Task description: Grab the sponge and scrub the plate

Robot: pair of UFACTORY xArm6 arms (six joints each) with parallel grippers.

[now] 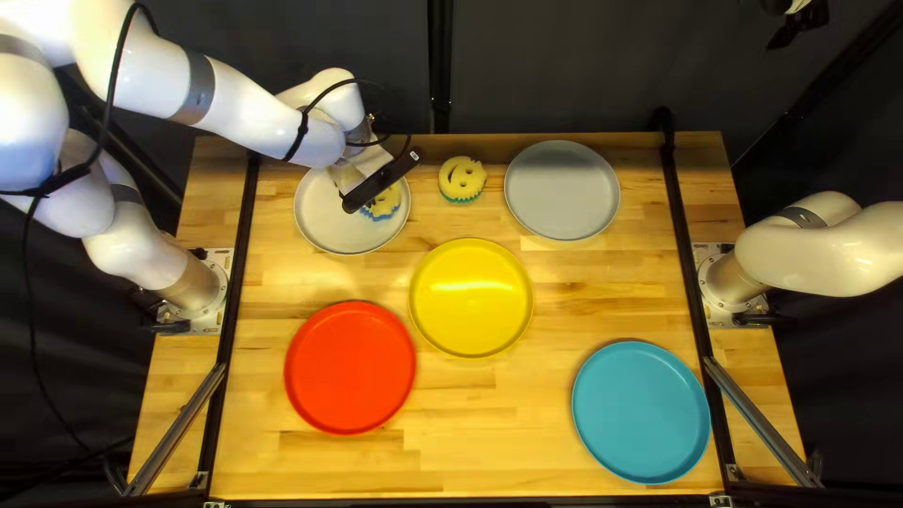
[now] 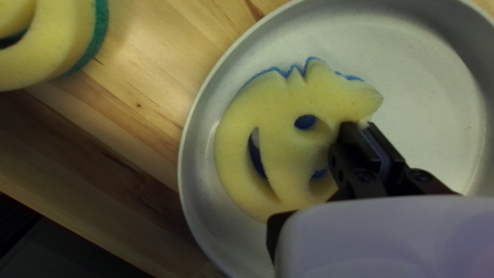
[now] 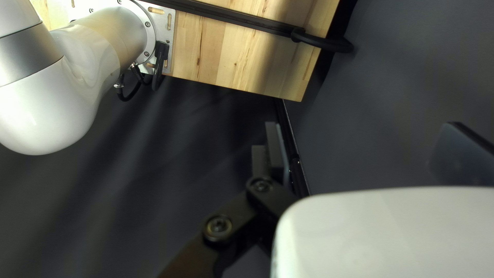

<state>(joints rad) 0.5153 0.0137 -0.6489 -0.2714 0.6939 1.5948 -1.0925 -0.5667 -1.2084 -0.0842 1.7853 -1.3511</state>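
Over the white plate [image 1: 315,212] at the left of the top left view is my left gripper [image 1: 357,171], its fingertips hidden there. A yellow smiley sponge with a blue underside [image 1: 385,202] lies in that plate, partly covered by the gripper. In the left wrist view, my left gripper [image 2: 364,126] has its two fingers close together on the edge of the sponge [image 2: 283,103], which bulges at the tips. My right gripper [image 1: 800,30] hangs beyond the table's far right corner; in the right wrist view the right gripper [image 3: 360,149] has fingers wide apart, nothing between.
A second smiley sponge, green underneath [image 1: 462,179], lies right of the white plate. Grey [image 1: 562,190], yellow [image 1: 471,297], red [image 1: 350,367] and blue [image 1: 641,411] plates are spread over the table. Black rails [image 1: 691,282] run along both sides.
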